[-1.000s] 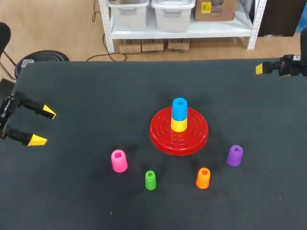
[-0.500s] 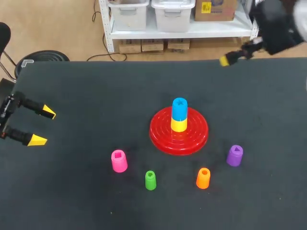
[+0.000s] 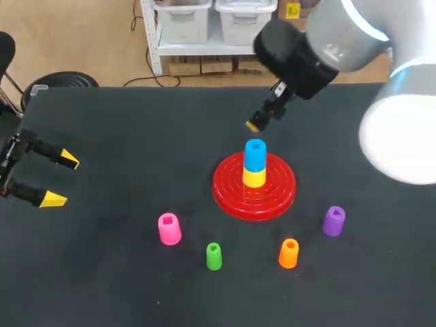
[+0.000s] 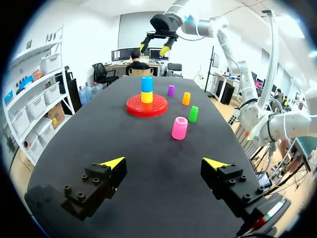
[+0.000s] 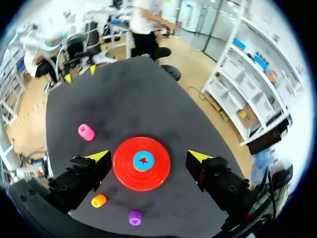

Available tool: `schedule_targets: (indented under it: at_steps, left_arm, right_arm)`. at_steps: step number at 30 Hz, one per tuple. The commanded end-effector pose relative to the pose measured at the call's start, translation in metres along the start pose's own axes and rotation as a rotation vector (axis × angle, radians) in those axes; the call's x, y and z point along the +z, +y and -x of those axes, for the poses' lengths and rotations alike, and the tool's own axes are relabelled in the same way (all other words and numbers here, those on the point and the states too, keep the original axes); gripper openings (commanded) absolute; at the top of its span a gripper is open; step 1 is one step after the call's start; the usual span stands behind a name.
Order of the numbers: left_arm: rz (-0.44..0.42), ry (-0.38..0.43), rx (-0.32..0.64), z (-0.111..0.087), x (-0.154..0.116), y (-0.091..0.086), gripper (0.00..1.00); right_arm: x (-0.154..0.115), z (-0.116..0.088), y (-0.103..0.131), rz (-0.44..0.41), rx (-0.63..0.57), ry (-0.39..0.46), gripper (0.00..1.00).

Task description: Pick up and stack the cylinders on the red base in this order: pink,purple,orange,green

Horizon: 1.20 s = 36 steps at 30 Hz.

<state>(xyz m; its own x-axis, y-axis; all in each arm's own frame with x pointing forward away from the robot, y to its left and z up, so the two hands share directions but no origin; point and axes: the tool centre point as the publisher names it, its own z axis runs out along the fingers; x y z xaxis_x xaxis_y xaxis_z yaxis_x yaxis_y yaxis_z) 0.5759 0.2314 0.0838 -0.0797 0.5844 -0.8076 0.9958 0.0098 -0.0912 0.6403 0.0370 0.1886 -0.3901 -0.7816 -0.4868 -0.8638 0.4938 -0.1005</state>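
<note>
We logged right pincer [image 5: 147, 155] wide, empty, over the red base [image 3: 228, 195] | left pincer [image 4: 165, 162] wide, empty, well apart | pink cylinder [image 3: 169, 229], green cylinder [image 3: 214, 256], orange cylinder [image 3: 288, 253], purple cylinder [image 3: 333, 221] upright on surface [image 3: 102, 272] near base.

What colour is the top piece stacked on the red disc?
The top piece is blue; the head view shows it best.
</note>
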Motion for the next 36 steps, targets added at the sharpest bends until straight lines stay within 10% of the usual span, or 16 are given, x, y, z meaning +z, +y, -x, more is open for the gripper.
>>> schedule_targets:
  at_steps: [1,9,20,36]
  left_arm:
    - [-0.001,-0.002,0.002,-0.001,0.000,0.001,1.00]
    - [-0.001,-0.002,0.002,-0.001,0.000,0.001,1.00]
    - [-0.001,-0.002,0.002,-0.001,0.000,0.001,1.00]
    - [-0.001,-0.002,0.002,-0.001,0.000,0.001,1.00]
  right_arm:
    - [0.001,0.007,-0.007,0.063,-0.004,0.031,1.00]
    - [0.001,0.007,-0.007,0.063,-0.004,0.031,1.00]
    - [0.027,0.057,0.073,0.176,-0.340,0.169,1.00]
    - [0.050,0.056,0.121,0.231,-0.375,0.183,1.00]
